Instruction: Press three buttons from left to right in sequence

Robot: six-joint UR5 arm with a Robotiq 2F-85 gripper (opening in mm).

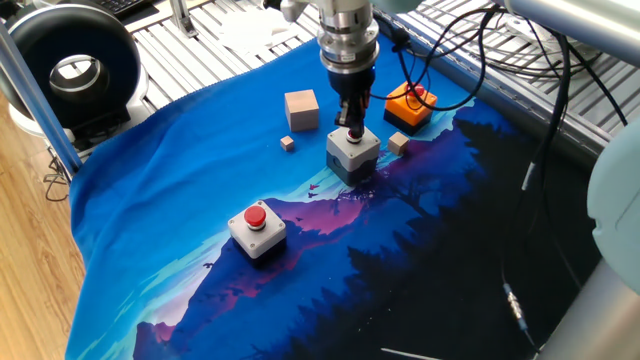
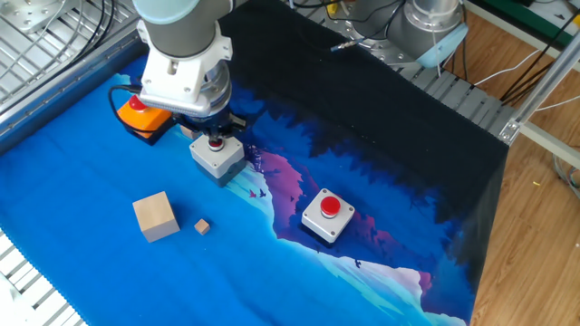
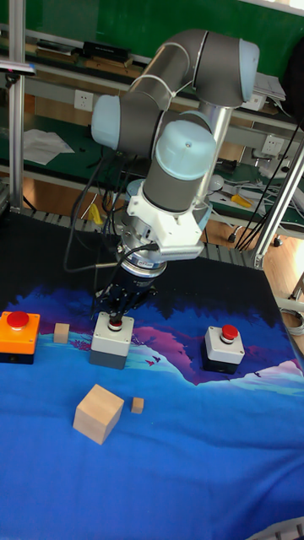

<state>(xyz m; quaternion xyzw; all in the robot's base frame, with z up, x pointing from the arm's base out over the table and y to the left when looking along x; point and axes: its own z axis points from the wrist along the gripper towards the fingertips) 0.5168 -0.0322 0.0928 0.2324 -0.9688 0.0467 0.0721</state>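
Three buttons stand in a row on the blue cloth. The tall fixed view shows the orange button (image 3: pixel 19 335) at left, a grey one (image 3: pixel 112 340) in the middle and another grey one (image 3: pixel 224 347) at right. My gripper (image 1: pixel 351 129) points straight down with its fingertips together on the red cap of the middle button (image 1: pixel 352 152). The other fixed view shows the gripper (image 2: pixel 216 141) on that same box (image 2: pixel 217 156), with the orange button (image 2: pixel 138 115) partly behind the wrist. The near grey button (image 1: pixel 258 226) and the orange button (image 1: pixel 411 103) stand untouched.
A large wooden cube (image 1: pixel 301 108) and two small ones (image 1: pixel 288 143) (image 1: pixel 399 142) lie close around the middle button. Cables (image 1: pixel 470 60) hang beside the arm. A black round device (image 1: pixel 75 68) sits off the cloth's corner.
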